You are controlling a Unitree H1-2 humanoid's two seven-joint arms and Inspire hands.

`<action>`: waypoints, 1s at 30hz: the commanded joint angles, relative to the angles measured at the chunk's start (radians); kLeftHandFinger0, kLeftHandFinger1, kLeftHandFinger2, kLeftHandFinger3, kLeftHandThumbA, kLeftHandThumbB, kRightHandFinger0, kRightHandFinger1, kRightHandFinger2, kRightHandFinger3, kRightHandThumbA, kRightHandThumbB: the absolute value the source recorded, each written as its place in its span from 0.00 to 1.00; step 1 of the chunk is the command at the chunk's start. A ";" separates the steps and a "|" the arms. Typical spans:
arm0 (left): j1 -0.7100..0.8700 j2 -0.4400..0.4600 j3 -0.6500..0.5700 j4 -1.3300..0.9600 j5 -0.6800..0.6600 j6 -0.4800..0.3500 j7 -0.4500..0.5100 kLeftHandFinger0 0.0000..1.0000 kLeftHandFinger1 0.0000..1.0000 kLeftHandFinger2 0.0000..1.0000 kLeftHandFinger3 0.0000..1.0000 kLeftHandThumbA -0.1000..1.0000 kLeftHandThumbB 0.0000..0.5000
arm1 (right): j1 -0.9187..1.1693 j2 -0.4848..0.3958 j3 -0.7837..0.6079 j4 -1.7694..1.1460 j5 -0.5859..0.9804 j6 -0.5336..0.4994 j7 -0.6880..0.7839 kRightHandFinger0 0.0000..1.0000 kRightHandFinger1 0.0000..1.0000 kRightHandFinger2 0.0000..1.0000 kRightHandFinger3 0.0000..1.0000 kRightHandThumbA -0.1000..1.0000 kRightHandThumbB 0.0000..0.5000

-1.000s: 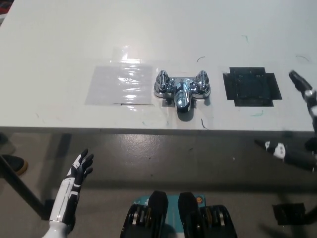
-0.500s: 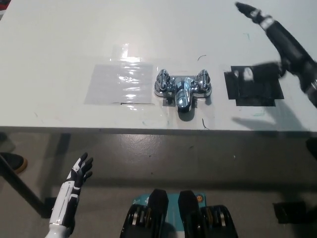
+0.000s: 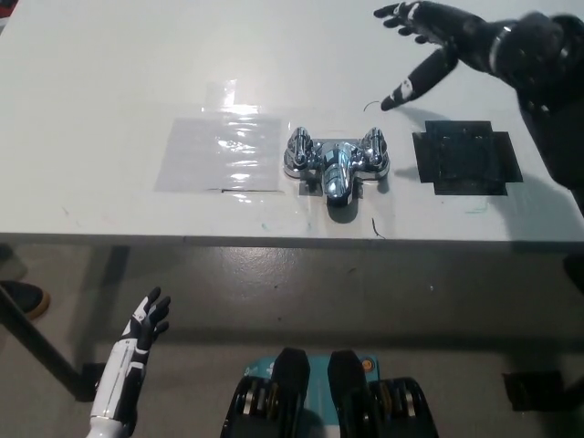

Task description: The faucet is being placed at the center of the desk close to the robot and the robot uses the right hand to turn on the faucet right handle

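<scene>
A chrome faucet (image 3: pixel 336 162) sits on the white desk (image 3: pixel 109 82) near its front edge, in the middle. It has a left handle (image 3: pixel 298 147), a right handle (image 3: pixel 373 146) and a spout pointing toward me. My black right hand (image 3: pixel 429 36) hovers open above the desk, up and to the right of the right handle, fingers spread, not touching the faucet. My white left hand (image 3: pixel 146 319) rests open below the desk edge at the lower left.
A clear taped plastic sheet (image 3: pixel 221 153) lies left of the faucet. A black square patch (image 3: pixel 465 157) lies to its right, under my right arm. A dark table leg (image 3: pixel 36 351) stands at the lower left.
My right arm swung up from the desk's right edge and then leftward over the desk, toward the faucet. The left hand dropped slightly. The faucet has not moved.
</scene>
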 commanded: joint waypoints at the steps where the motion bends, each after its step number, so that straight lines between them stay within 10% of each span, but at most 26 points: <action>1: 0.007 0.012 0.008 -0.006 0.018 -0.057 0.012 1.00 1.00 1.00 1.00 1.00 1.00 | -0.228 0.045 0.071 0.206 -0.059 0.052 0.043 1.00 1.00 1.00 1.00 1.00 0.60; 12: 0.007 0.013 0.007 -0.014 0.006 -0.044 0.000 1.00 1.00 1.00 1.00 1.00 1.00 | -0.352 0.120 0.092 0.480 -0.045 -0.011 -0.079 1.00 1.00 1.00 1.00 1.00 0.39; 30: 0.012 0.015 0.009 -0.016 -0.010 -0.048 -0.006 1.00 1.00 1.00 1.00 1.00 1.00 | -0.396 0.182 0.159 0.636 -0.085 -0.036 -0.124 1.00 1.00 1.00 1.00 1.00 0.43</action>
